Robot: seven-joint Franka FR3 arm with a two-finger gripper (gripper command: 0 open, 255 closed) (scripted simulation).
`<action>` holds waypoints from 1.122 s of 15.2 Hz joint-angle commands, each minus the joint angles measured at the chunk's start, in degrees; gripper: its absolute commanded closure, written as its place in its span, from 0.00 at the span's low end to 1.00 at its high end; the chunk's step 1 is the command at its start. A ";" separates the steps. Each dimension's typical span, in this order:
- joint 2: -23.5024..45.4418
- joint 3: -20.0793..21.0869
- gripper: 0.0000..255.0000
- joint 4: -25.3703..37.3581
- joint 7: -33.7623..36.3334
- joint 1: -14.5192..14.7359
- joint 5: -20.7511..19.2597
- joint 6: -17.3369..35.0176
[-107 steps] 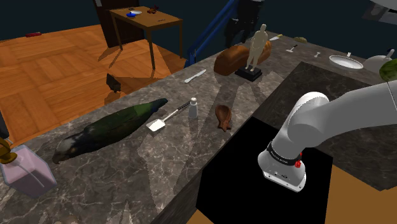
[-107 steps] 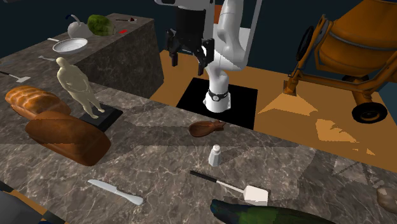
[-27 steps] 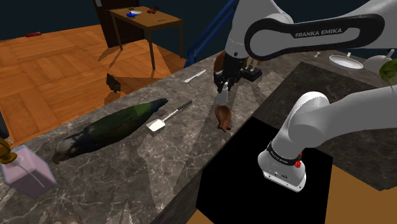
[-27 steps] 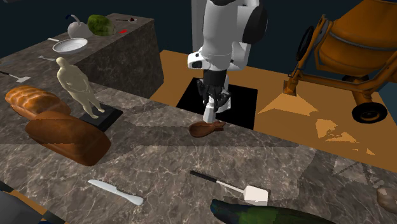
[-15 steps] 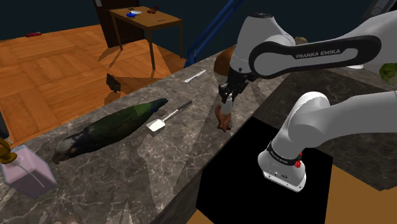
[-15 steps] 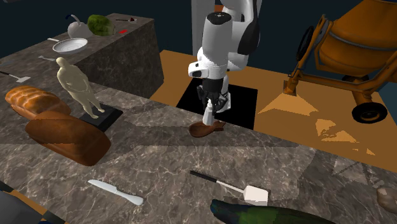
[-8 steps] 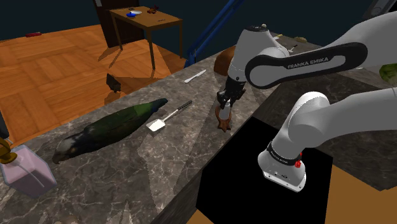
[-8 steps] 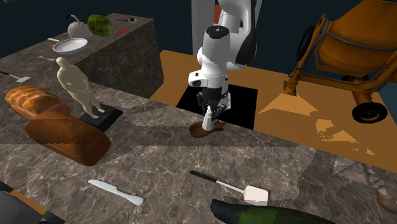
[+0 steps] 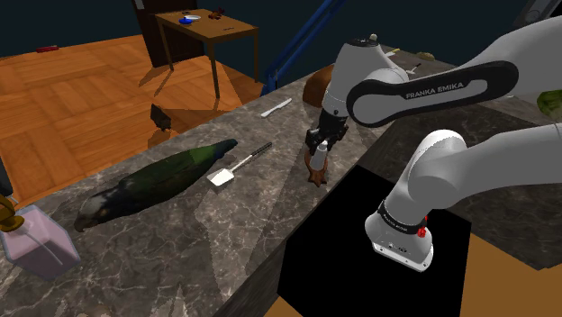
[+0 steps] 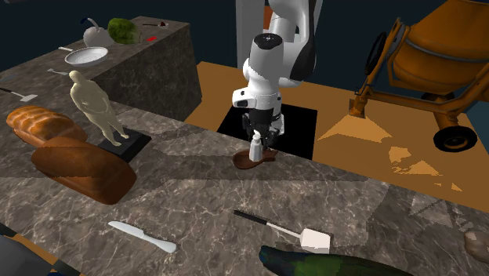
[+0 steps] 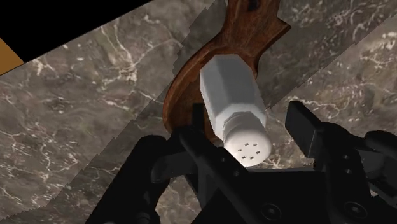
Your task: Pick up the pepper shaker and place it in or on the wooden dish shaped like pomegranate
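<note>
On the table [image 11: 95, 95], right on top of the wooden dish [image 11: 191, 83], the pepper shaker [image 11: 232, 95] is parked upright. The claw [image 11: 247, 128] is spread around it, nothing pinched, so placing looks done; a clean straight lift-off is needed next.

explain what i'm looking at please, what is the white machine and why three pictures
This is a simulated scene. The white jointed machine is a robot arm with a black two-finger gripper. One picture looks down from beside its stand, one faces it across the marble counter, one comes from a camera on the hand. On the counter lie a dark green bird figure, a spatula, a knife, two bread loaves and a pale statuette. A white shaker stands on a brown wooden dish between the fingers, which are apart, so it looks not gripped.
</note>
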 commanded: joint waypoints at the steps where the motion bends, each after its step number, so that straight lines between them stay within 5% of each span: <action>1: 0.00 0.00 0.00 0.00 0.00 0.00 0.00 0.01; 5: 0.00 0.00 0.00 0.00 0.00 0.00 0.00 0.01; 9: -4.56 -0.24 0.00 5.23 0.02 -0.06 -0.22 -9.78; 17: -4.56 -0.23 0.00 5.23 0.02 -0.06 -0.22 -9.78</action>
